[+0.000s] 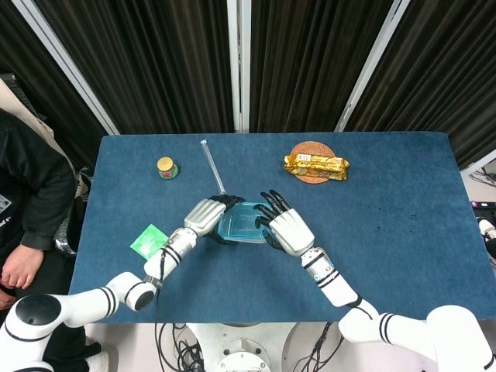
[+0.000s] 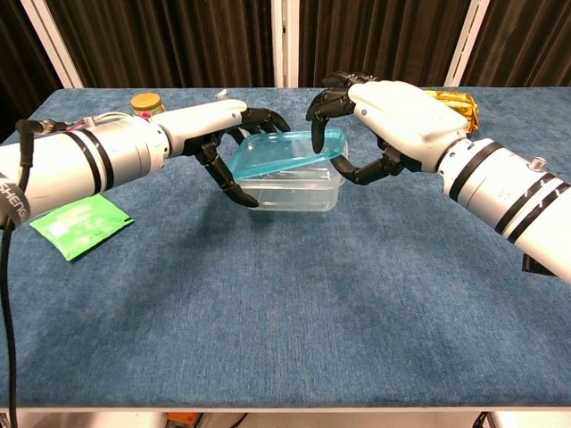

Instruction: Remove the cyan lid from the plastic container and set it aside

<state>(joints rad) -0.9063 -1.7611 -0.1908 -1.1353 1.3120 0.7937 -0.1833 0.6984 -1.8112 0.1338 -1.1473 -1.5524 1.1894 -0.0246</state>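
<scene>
Setting: a blue cloth table (image 2: 285, 303) in front of dark curtains (image 1: 170, 62); a person in black (image 1: 23, 201) sits at the table's left edge in the head view.
Green packet: a flat green packet (image 2: 76, 224) lies near the front left, apart from the rest.
Plastic container: the clear plastic container (image 2: 290, 192) stands at the table's middle, between the two hands.
Left hand: the left hand (image 2: 223, 129) grips the container's left side, dark fingers curled around its wall.
Right hand: the right hand (image 2: 375, 120) pinches the right end of the cyan lid (image 2: 285, 152), fingers curled over the top and thumb under the edge.
Lid: tilted, its right end lifted off the rim, its left end low on the container.
Jar: a small jar (image 1: 166, 167) with a yellow top stands far left.
Rod: a thin clear rod (image 1: 211, 164) lies behind the container.
Snack: a gold wrapped bar (image 1: 315, 164) rests on a brown round mat (image 1: 310, 149) at the far right.
</scene>
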